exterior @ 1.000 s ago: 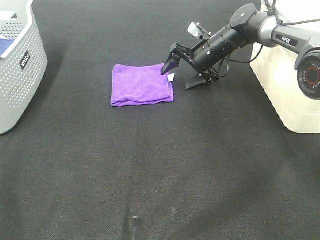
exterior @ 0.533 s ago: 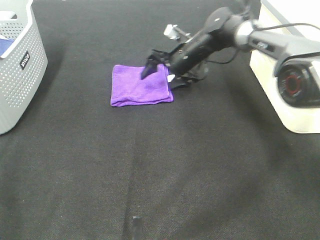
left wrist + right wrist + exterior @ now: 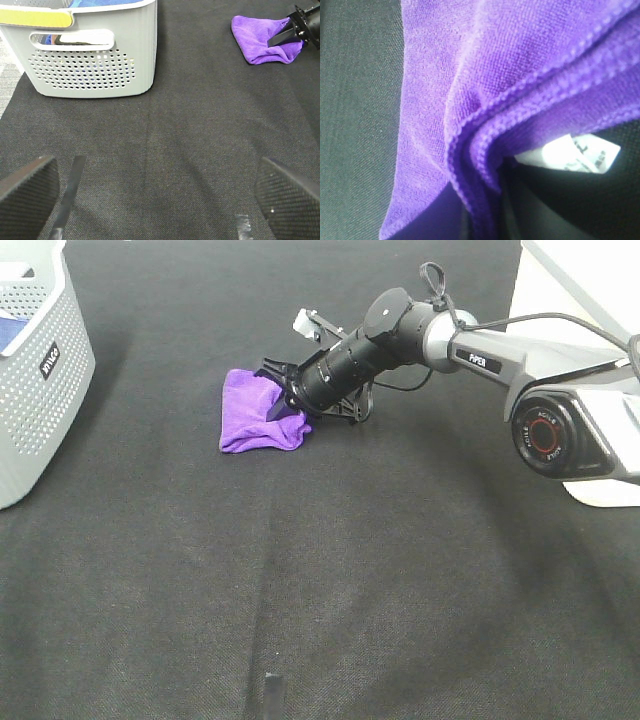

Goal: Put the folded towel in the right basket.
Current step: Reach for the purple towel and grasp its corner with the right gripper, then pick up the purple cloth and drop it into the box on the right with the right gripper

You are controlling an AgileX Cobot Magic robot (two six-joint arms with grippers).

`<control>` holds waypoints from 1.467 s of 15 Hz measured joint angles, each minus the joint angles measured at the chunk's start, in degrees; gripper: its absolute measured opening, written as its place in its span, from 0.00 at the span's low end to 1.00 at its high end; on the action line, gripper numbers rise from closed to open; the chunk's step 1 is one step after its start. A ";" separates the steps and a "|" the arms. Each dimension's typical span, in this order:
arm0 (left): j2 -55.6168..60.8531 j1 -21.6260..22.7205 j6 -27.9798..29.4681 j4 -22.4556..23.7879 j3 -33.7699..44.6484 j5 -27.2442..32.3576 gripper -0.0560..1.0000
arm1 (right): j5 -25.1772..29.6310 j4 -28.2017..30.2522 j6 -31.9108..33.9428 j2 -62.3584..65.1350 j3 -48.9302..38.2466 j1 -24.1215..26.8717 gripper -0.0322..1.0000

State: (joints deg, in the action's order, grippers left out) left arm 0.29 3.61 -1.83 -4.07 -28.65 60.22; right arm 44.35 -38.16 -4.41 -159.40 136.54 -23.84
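The folded purple towel [image 3: 252, 412] lies bunched on the black mat, left of centre; it also shows in the left wrist view [image 3: 260, 37] and fills the right wrist view [image 3: 485, 75], white label showing. My right gripper [image 3: 285, 405] reaches across the middle and is pushed into the towel's right edge. One dark finger lies on top of the cloth and the other is under it, and the jaws are nearly closed, though I cannot tell whether they are still closing. The right basket [image 3: 545, 285], cream-white, stands at the right edge behind the arm. My left gripper [image 3: 160, 200] is open, empty and far from the towel.
A grey perforated basket [image 3: 35, 370] stands at the left edge, with blue cloth inside in the left wrist view [image 3: 90, 60]. The right arm's base joint [image 3: 545, 435] covers part of the cream basket. Black mat covers the table.
My right gripper has moved left into the towel's right edge. The towel, flat a second ago, is now pushed left and bunched up against the gripper.
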 joint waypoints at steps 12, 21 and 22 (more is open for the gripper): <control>0.00 0.00 -0.11 0.46 0.00 0.00 0.99 | 24.75 16.39 2.12 21.66 23.20 11.69 0.12; 0.00 0.00 -0.11 0.46 0.00 0.00 0.99 | 25.55 39.02 2.29 36.67 2.58 28.07 0.12; 0.00 0.00 -0.11 0.46 0.00 0.00 0.99 | 25.67 42.74 2.86 36.38 -0.34 28.65 0.12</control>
State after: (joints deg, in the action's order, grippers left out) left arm 0.29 3.61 -1.95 -3.61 -28.65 60.22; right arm 70.02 4.58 -1.55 -123.01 136.19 4.81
